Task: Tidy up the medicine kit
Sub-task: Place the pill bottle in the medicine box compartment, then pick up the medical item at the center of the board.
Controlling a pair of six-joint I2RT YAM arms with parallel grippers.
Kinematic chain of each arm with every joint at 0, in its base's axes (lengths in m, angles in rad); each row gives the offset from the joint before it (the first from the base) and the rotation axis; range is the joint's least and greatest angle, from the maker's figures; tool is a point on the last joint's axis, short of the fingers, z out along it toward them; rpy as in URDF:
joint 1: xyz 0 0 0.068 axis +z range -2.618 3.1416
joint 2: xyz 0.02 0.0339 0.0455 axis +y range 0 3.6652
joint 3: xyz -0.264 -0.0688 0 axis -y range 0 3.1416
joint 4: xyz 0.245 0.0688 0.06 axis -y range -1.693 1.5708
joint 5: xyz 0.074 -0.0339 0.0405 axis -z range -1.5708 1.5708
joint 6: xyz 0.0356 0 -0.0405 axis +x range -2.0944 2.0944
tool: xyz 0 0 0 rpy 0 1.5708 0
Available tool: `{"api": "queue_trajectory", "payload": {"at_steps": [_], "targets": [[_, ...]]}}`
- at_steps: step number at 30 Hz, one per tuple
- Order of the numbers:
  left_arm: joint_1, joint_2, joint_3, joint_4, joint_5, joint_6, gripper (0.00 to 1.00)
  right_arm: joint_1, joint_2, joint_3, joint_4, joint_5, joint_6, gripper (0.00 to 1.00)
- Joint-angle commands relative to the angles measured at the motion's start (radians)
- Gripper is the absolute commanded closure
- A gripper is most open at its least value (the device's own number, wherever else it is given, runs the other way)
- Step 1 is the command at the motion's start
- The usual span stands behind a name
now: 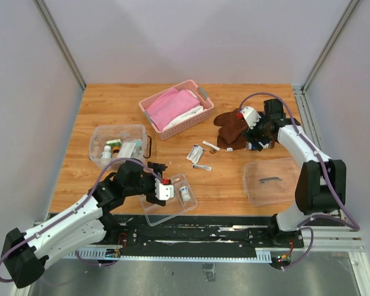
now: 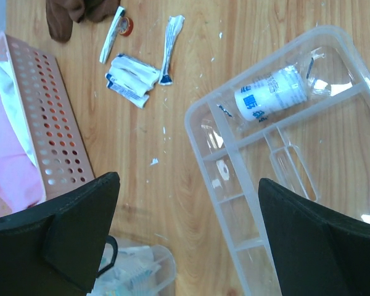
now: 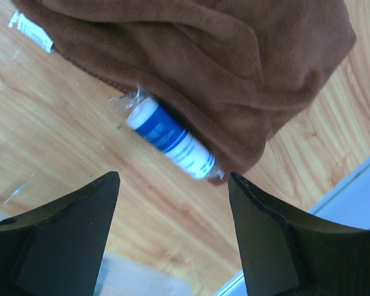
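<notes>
Left pincer (image 2: 188, 179) agape over divided tray (image 2: 194, 123), right pincer (image 3: 172, 176) spread above wrapped tube (image 3: 169, 139)

Wooden tabletop (image 1: 111, 102), logged as I see it from my station. Lying directly on it:
1. Pink slatted basket (image 1: 185, 125), far middle.
2. Brown cloth (image 1: 230, 126), crumpled, just right of the basket.
3. Blue-and-white wrapped tube (image 3: 171, 140), touching the cloth's edge.
4. Clear box (image 1: 95, 139), left side.
5. Divided clear tray (image 1: 160, 213), near edge, left of centre.
6. Clear lid (image 1: 259, 188) with dark handle, near right.
7. Small packets (image 1: 196, 153), loose in the middle; I note a thin white strip (image 1: 211, 145) beside them.
</notes>
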Motion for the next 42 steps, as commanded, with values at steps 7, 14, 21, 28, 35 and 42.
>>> {"api": "queue_trajectory", "payload": {"at_steps": [7,14,21,28,35,42], "targets": [[0.014,-0.152,-0.097,0.033,-0.065,-0.067,0.01,-0.055,0.257,0.208,-0.163,-0.167,-0.357,0.28],[0.015,-0.114,-0.104,0.055,-0.094,-0.071,0.01,-0.056,0.309,0.214,-0.219,-0.176,-0.467,0.29],[0.015,-0.059,-0.082,0.085,-0.121,-0.087,0.01,-0.063,0.325,0.149,-0.215,-0.143,-0.535,0.37],[0.031,-0.02,-0.088,0.098,-0.138,-0.091,0.01,-0.068,0.312,0.076,-0.182,-0.122,-0.562,0.51],[0.048,-0.035,-0.102,0.112,-0.139,-0.099,0.01,-0.066,0.287,0.06,-0.184,-0.144,-0.546,0.71],[0.073,-0.061,-0.107,0.157,-0.177,-0.148,0.01,-0.043,0.178,0.089,-0.267,-0.241,-0.51,0.82]]}}
